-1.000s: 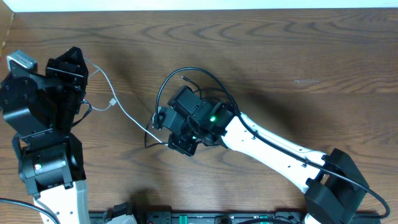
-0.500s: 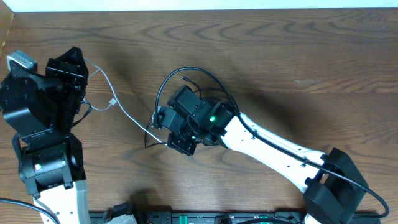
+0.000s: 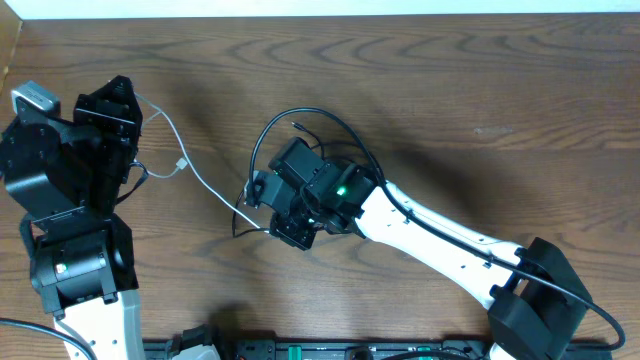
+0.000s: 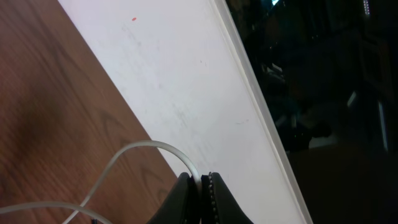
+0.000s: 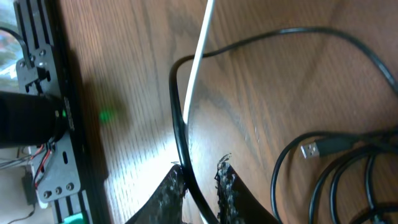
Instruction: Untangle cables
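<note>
The left gripper (image 4: 200, 190) is clenched on the white cable (image 4: 149, 145), which is pinched between its fingertips high above the desk. From that pinch the white cable is arched up and over, then left hanging over the desk. In the overhead view it is traced in a long sag from the left arm towards the right gripper (image 5: 200, 177), which is placed near the middle of the desk.

The right gripper is held low over the wood with its fingers a little apart (a sliver of desk is visible between them), so nothing is clamped by it. A black cable (image 5: 179, 124) is straddled by those fingers and lies close to one of them. The white cable is seen running down alongside it and is lost behind it just ahead of the fingertips; whether it also passes between the fingers cannot be told.

Ahead of the gripper the black cable is bent sharply and swept off to one side in a wide arc. A second black cable (image 5: 281, 163) is looped just beside it and ends in a metal plug (image 5: 311, 150) lying flat on the wood, with more black loops bunched beyond. From overhead, the black loops are seen ringed around the right gripper.
</note>
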You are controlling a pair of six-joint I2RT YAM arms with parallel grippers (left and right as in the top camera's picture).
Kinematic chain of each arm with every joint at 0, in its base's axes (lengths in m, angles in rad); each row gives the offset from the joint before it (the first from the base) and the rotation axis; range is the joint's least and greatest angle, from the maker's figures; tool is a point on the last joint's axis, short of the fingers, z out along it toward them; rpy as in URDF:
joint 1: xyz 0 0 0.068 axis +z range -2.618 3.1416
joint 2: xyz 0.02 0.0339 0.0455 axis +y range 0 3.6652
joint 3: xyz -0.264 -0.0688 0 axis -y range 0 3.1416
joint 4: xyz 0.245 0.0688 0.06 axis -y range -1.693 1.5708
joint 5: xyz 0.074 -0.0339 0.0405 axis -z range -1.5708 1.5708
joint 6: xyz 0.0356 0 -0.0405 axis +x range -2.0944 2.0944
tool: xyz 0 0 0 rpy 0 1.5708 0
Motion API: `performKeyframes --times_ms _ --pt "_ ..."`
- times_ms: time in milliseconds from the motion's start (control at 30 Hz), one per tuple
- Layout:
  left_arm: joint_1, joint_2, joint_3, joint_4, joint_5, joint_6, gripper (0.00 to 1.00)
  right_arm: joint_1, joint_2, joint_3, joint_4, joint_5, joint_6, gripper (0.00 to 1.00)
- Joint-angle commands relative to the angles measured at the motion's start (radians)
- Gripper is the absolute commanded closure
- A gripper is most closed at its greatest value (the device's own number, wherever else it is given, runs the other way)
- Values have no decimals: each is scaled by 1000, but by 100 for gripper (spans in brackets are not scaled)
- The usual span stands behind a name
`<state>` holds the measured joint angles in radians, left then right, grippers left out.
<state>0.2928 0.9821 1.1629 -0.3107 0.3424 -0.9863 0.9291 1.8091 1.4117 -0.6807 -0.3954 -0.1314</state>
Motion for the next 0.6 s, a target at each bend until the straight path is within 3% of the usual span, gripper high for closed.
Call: performKeyframes --times_ms 0,367,467,567 --pt "4 4 16 1 5 24 92 9 9 -8 -14 -7 4 87" --pt "4 4 16 0 5 24 93 9 11 -8 -11 -6 3 89" --pt "4 4 16 0 5 24 93 9 11 -8 -11 -6 3 99" --pt "4 4 16 -2 5 24 93 9 11 -8 -11 -7 4 99"
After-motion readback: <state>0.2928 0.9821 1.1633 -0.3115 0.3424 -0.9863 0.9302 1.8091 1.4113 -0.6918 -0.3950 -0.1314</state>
